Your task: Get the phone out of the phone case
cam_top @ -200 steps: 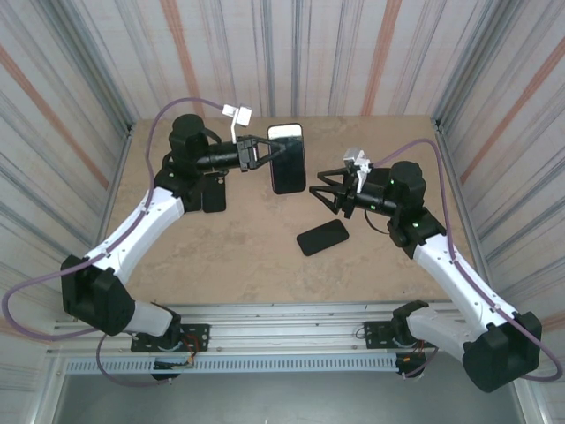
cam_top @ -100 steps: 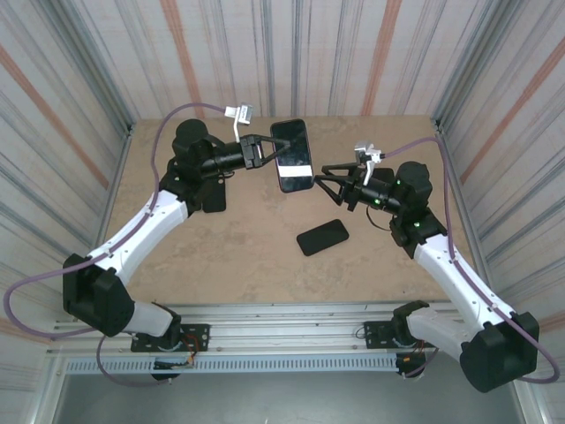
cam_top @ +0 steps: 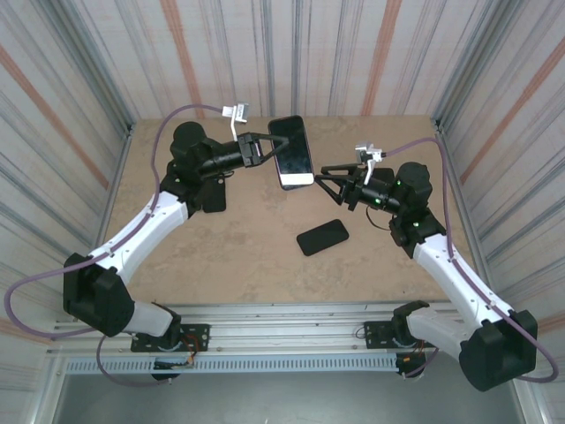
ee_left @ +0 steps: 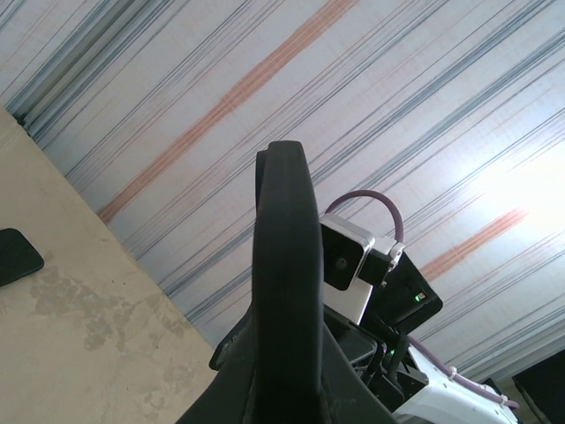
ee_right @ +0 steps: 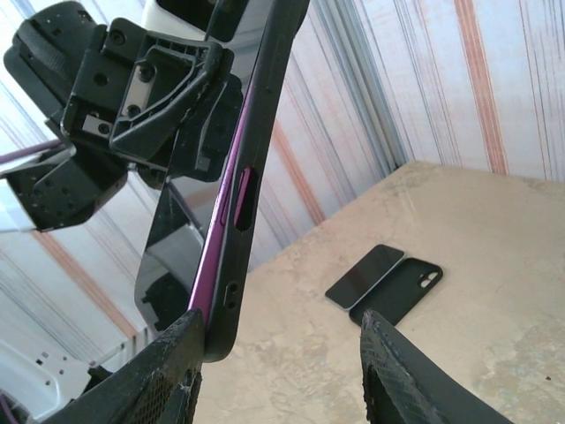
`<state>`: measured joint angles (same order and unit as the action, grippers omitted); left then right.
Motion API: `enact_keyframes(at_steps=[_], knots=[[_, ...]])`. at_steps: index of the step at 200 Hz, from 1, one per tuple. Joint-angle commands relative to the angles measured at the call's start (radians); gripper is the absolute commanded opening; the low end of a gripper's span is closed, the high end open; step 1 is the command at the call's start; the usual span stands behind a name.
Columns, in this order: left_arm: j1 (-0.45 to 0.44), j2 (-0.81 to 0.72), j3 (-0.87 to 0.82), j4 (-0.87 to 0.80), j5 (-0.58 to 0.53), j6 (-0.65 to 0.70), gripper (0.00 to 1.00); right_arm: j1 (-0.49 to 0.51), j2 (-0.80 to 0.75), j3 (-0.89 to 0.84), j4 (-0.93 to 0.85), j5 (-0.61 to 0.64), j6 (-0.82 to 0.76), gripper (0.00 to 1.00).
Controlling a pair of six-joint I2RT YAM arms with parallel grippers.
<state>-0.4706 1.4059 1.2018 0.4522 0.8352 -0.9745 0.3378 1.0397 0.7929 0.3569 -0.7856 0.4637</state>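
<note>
1. Gripping the phone (cam_top: 292, 152) by one long edge, our left gripper (cam_top: 265, 148) is clamped on it and carries it in the air, well above the table (cam_top: 256, 265).
2. We see the phone reaching out past the left fingertips, its screen tilted up, its far end just beside the right gripper (cam_top: 327, 183).
3. Our right gripper points at that end with its fingers spread wide and nothing between them.
4. From the right wrist, we see the phone (ee_right: 172, 256) edge-on just ahead of the spread fingers (ee_right: 172, 371), a purple band running along it inside the dark phone case (ee_right: 269, 88). Its lower corner sits close to one finger; we cannot tell whether they touch.
5. From the left wrist, the phone (ee_left: 287, 291) stands edge-on straight ahead of the fingers, with the right arm's wrist camera (ee_left: 346, 263) beyond it.
6. A spare phone (cam_top: 322, 237) lies flat on the table beneath and slightly in front of the right gripper.
7. Beyond the right fingertips, a handset (ee_right: 365, 276) and an empty case (ee_right: 404, 293) lie side by side on the table, touching.
</note>
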Motion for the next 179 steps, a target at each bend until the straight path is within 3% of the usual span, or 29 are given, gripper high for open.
enact_keyframes(at_steps=[1,78,141,179], knots=[[-0.003,-0.027,0.011,0.091,-0.017,-0.034,0.00,0.001,0.017,0.002,0.033,-0.031,0.032,0.49],[-0.045,-0.006,-0.003,0.138,-0.092,-0.118,0.00,0.027,0.049,0.020,0.071,-0.019,0.104,0.49],[-0.091,0.018,-0.122,0.276,-0.388,-0.333,0.00,0.054,0.125,0.055,0.253,0.072,0.554,0.47],[-0.105,-0.002,-0.179,0.281,-0.517,-0.369,0.00,0.076,0.141,0.024,0.376,0.145,0.790,0.37]])
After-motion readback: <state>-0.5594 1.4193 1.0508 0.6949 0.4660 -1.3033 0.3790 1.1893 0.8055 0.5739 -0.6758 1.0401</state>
